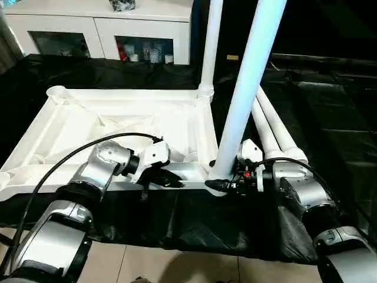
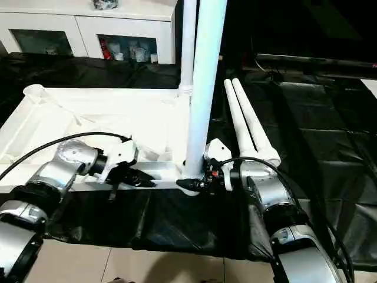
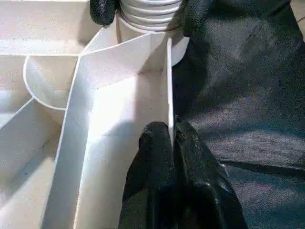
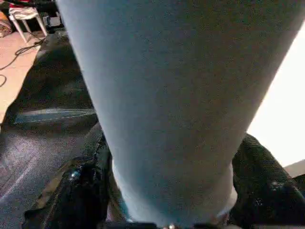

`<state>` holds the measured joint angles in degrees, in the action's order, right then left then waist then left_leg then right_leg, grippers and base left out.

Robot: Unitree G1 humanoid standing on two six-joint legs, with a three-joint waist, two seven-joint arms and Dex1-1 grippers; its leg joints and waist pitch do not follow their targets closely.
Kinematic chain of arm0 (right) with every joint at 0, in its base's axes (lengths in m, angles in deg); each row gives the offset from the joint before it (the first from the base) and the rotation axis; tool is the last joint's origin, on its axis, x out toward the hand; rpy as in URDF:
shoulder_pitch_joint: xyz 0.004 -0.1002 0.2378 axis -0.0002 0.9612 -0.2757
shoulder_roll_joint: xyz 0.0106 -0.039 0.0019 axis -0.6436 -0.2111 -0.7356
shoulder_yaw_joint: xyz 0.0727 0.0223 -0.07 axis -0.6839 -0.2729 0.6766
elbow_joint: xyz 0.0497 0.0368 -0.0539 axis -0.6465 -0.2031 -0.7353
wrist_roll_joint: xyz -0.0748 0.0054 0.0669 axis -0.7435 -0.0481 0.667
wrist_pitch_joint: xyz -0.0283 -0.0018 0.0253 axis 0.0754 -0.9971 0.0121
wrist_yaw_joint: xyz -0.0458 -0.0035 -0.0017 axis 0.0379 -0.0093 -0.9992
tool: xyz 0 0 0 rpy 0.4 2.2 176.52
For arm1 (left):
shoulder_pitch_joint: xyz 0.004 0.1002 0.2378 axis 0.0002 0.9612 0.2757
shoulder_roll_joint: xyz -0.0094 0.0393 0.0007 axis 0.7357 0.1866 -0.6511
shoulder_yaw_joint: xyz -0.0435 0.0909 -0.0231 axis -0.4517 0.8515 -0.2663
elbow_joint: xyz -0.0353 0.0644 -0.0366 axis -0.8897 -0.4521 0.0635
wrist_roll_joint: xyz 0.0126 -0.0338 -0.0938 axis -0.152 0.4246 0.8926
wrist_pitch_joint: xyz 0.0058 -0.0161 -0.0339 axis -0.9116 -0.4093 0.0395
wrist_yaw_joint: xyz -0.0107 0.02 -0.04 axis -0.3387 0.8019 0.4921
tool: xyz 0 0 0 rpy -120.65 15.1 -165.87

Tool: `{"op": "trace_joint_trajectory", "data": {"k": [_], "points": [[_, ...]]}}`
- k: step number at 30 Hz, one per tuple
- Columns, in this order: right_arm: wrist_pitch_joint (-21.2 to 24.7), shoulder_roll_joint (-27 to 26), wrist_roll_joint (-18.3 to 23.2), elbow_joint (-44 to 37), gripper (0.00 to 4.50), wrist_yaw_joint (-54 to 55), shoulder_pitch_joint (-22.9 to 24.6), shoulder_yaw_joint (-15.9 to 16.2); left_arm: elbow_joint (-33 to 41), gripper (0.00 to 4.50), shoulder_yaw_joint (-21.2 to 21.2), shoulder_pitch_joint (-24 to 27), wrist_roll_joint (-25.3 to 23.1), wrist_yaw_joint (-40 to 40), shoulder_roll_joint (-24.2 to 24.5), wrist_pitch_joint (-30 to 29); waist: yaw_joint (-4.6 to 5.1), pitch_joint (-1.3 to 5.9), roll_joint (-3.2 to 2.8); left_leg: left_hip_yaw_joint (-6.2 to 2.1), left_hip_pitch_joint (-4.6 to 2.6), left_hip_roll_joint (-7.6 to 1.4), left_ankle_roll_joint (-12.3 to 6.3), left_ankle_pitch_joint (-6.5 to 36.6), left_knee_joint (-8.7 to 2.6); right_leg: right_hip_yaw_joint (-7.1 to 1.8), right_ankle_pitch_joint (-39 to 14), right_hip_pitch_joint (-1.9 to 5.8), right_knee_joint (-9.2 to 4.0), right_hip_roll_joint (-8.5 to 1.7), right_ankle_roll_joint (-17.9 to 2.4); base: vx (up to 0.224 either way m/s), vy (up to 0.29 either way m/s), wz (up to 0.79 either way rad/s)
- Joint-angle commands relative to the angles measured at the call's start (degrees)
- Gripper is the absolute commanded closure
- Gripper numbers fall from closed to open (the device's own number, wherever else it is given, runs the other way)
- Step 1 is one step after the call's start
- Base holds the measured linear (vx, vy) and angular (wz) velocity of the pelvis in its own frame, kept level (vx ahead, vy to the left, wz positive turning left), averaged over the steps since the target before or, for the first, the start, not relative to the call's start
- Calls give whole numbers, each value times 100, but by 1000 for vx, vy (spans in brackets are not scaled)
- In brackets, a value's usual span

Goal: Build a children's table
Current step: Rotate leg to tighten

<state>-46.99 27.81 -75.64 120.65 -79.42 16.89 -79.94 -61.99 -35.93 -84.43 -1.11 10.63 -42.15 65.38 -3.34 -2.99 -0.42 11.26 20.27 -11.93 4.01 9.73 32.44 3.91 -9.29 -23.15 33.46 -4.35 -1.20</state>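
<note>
While the left gripper (image 3: 171,138) pinches the tabletop (image 1: 88,118) rim to steady it, the right gripper (image 1: 227,184) clamps a leg (image 1: 244,88) upright at the near corner socket — likely seating it. Another leg (image 1: 210,41) stands fitted — two (image 2: 250,124) lie beside.

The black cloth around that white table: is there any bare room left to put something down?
Yes: the black cloth beyond the two spare legs lies bare. It is crowded at the tabletop's near corner, where both grippers work around the upright leg.

White cabinet (image 1: 97,26) with glass doors at back; black sheet (image 1: 330,118) over worktop; beige tiled floor (image 1: 177,265).
</note>
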Motion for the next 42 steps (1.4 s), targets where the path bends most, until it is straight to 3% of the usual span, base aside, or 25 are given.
{"op": "trace_joint_trajectory", "data": {"k": [1,4,7,11,14,18,19,24,28,29,30,31,34,35,36,38,42], "points": [[237,-128,53,-98,171,56,122,140,33,450,89,35,-71,-75,-101,-23,-2,374,0,-43,-41,-154,-314,1457,-319,-232,-1411,292,-355,-339,-1393,0,0,0],[272,-362,-71,73,173,970,121,-40,-88,450,15,-72,-235,-785,-289,-236,3,350,-8,-53,-52,-155,-213,1578,-339,-228,-1750,271,-392,-346,-1300,0,0,0],[214,-676,-294,322,174,2170,79,-226,-204,450,-88,-199,-315,-1534,-556,-482,74,313,10,-96,-120,-109,2,2005,-344,-212,-2828,208,-512,-367,-948,0,0,0],[268,-1196,-413,631,175,3733,-51,-469,-199,450,-46,-287,-367,-2226,-975,-785,167,304,28,-120,-120,-107,32,2151,-359,-203,-3067,169,-554,-361,-814,0,0,0],[224,-1701,-521,891,175,5045,-222,-578,-161,450,78,-294,-471,-2599,-1363,-919,212,308,7,-135,-112,-98,1,2202,-367,-186,-3102,169,-589,-360,-741,0,0,0],[-53,-1807,-716,990,175,5455,-303,-505,-172,450,83,-287,-514,-2677,-1465,-915,217,306,-4,-116,-146,-75,-38,2387,-349,-183,-3181,116,-639,-355,-679,0,0,0],[-233,-1834,-826,1054,106,5475,-366,-458,-181,450,85,-288,-544,-2712,-1480,-881,220,306,2,-119,-139,-72,-68,2403,-351,-183,-3152,124,-634,-352,-682,0,0,0],[-267,-1780,-445,939,86,4906,-395,-729,-129,450,47,-237,-497,-2556,-1342,-753,206,327,1,-115,-90,-97,-141,2262,-373,-207,-2676,172,-570,-344,-817,0,0,0],[-401,-1487,-398,781,60,4228,-342,-617,-37,450,46,-131,-425,-2213,-1131,-575,192,356,11,-91,-45,-107,-221,2003,-361,-235,-2037,224,-484,-350,-1062,0,0,0],[-400,-1344,-364,703,60,3906,-297,-560,-26,450,66,-101,-421,-2081,-1035,-511,174,379,14,-77,-51,-111,-270,1793,-342,-238,-1658,246,-437,-342,-1198,0,0,0],[-400,-1279,-344,670,60,3754,-278,-534,-25,450,75,-90,-419,-2019,-991,-481,174,379,14,-77,-51,-111,-270,1793,-342,-238,-1658,246,-437,-342,-1198,0,0,0],[-408,-1228,-332,648,60,3632,-263,-514,-23,450,81,-79,-415,-1962,-957,-454,156,394,26,-47,-29,-106,-379,1520,-313,-250,-1273,275,-392,-344,-1313,0,0,0],[-422,-823,-159,356,60,2385,-69,-333,-15,450,78,-4,-299,-1355,-712,-229,112,405,27,-27,-12,-112,-506,1240,-293,-233,-945,313,-351,-332,-1413,0,0,0],[-394,-725,-93,249,60,2034,-9,-293,-19,450,65,9,-262,-1203,-656,-194,86,420,35,-22,17,-113,-631,1093,-274,-228,-690,354,-316,-319,-1426,0,0,0],[-304,-641,-10,125,60,1713,48,-256,-23,450,53,17,-219,-1049,-612,-171,65,419,22,-21,10,-133,-709,1016,-269,-227,-500,338,-293,-328,-1510,0,0,0],[-150,-490,69,-37,60,1147,124,-188,-52,450,64,18,-178,-810,-522,-90,63,415,15,-24,8,-144,-727,995,-272,-217,-496,335,-289,-328,-1567,0,0,0],[53,-211,125,-224,60,340,211,14,-62,450,115,8,-141,-381,-338,7,18,380,11,-37,-23,-160,-521,1300,-307,-217,-1092,315,-342,-331,-1490,0,0,0]]}}
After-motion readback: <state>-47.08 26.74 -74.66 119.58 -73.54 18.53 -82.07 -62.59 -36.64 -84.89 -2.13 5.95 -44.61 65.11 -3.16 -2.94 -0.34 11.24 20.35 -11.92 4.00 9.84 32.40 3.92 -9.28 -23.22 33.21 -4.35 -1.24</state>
